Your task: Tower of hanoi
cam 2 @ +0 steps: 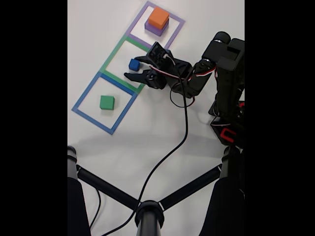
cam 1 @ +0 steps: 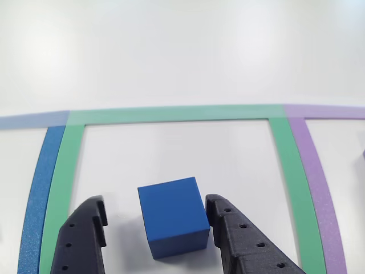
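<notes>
Blue cube [cam 1: 173, 217] sits unlabelled between the open hand's [cam 1: 157, 220] fingers inside the green tape square [cam 1: 171, 114].

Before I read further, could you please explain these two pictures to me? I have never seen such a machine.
It is a small black robot arm on a white table, seen from above in the fixed view. Its two-finger gripper is open around a small blue cube inside the green tape square. The other picture looks out from close behind the fingers at that same cube. A green block lies in the blue tape square; an orange block sits on a purple block. Nothing is gripped yet.
</notes>
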Tool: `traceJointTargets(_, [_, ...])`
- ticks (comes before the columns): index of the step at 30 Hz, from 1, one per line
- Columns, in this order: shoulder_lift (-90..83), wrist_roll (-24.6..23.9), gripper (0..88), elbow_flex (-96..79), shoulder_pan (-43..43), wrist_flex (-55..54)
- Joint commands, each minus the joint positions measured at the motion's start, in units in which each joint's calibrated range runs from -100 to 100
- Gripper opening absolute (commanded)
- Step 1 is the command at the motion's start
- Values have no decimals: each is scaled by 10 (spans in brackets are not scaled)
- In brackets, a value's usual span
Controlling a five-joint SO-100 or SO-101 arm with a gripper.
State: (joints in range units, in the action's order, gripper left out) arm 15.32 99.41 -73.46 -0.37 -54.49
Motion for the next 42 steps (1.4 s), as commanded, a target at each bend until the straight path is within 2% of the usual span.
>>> traceJointTargets(1, [-2,6,109,12,-7,-12])
traceJointTargets(5, [-1,6,54,10,-4,-12])
traceJointTargets(14, [-19,6,26,-8,-2,-9])
traceJointTargets(20, [-148,6,22,-50,-4,78])
traceJointTargets(24, [-295,6,20,-52,-5,235])
traceJointTargets(30, [-473,6,18,50,-10,544])
traceJointTargets(38, [-607,6,22,323,-32,1031])
traceJointTargets(42, [-612,6,23,482,-53,1223])
